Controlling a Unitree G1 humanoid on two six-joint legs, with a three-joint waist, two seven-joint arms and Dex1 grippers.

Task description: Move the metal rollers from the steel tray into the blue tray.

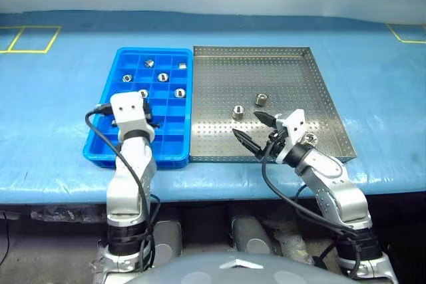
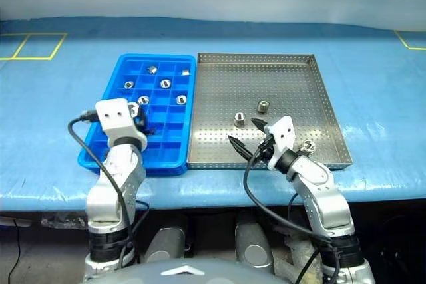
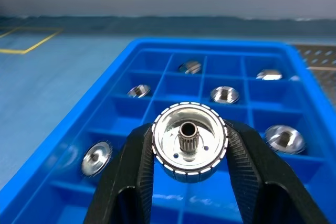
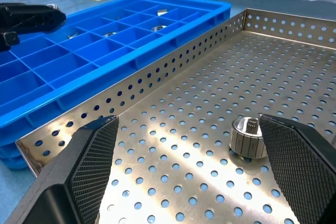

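The blue tray [image 1: 154,50] lies to the left of the steel tray [image 1: 219,78], rims touching. Several metal rollers sit in the blue tray's compartments, among them one at the back [image 1: 150,63] and one further right [image 1: 179,93]. My left gripper [image 3: 189,129] hovers over the near part of the blue tray, shut on a roller [image 3: 189,153] held end-on between its fingers. Three rollers lie in the steel tray: two near the middle [image 1: 261,99] [image 1: 238,112] and one by my right wrist [image 1: 310,139]. My right gripper [image 1: 247,124] stands open, low over the steel tray's near part, with a roller [image 4: 248,137] just ahead of its fingers.
Both trays rest on a blue-covered table [image 1: 60,111], close to its front edge. Yellow tape squares mark the far left [image 1: 30,38] and far right [image 1: 406,31] corners. The steel tray's low perforated rim [image 4: 157,72] runs between my right gripper and the blue tray.
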